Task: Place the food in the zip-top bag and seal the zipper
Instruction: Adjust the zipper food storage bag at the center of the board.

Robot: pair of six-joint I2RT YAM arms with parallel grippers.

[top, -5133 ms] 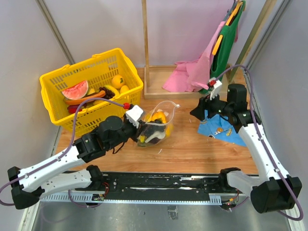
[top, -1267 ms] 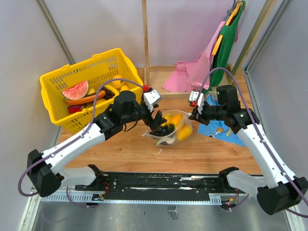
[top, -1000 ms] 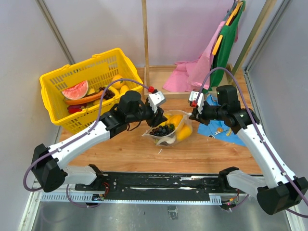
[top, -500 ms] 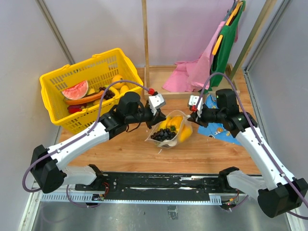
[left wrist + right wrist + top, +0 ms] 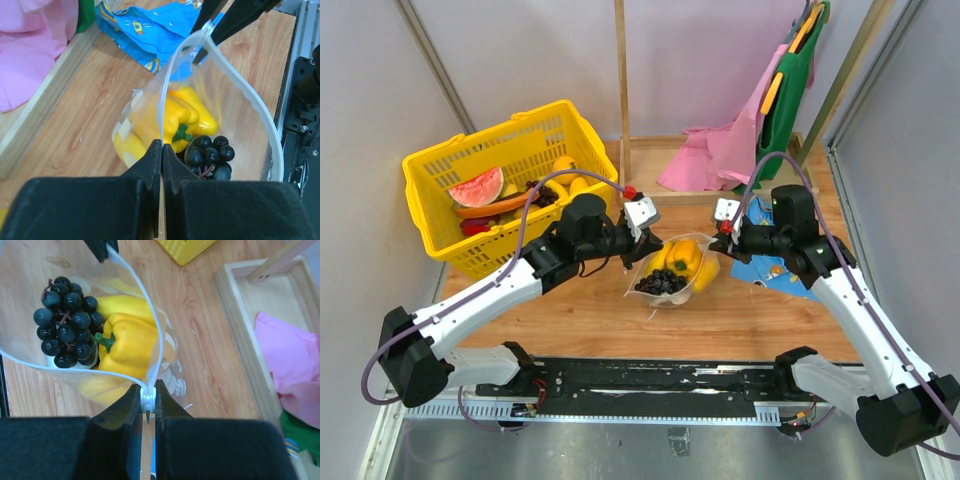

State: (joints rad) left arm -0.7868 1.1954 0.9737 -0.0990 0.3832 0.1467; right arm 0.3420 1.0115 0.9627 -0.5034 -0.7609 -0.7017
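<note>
Tension across the mouth is, as I judge it, the point of this pose. The left gripper [image 5: 161,146] has its fingers pressed together on the rim of the zip-top bag [image 5: 235,92]. The right gripper [image 5: 147,390] is clamped on one end of the zipper [image 5: 147,401], so the white strip runs from one set of fingertips straight ahead to the other.

Held by one end and a point along one lip, the bag hangs between and just below the two grippers. Its mouth gapes wide open, so the two lips have yet to meet for sealing.

Just beyond the left fingertips, inside the bag, sit a yellow pepper [image 5: 187,117] and dark grapes [image 5: 207,155]. Another yellow piece [image 5: 120,305] lies beside them, perhaps a banana. More food lies in the yellow basket [image 5: 435,165], well off to the outer side of the left gripper, so filling may not be finished.

Whether the strip is locked anywhere along its length is hard to make out; the lips look parted. The bag's bottom and whatever lies under the pepper are hidden. The blue patterned cloth [image 5: 145,30], past the right gripper, is partly covered.
</note>
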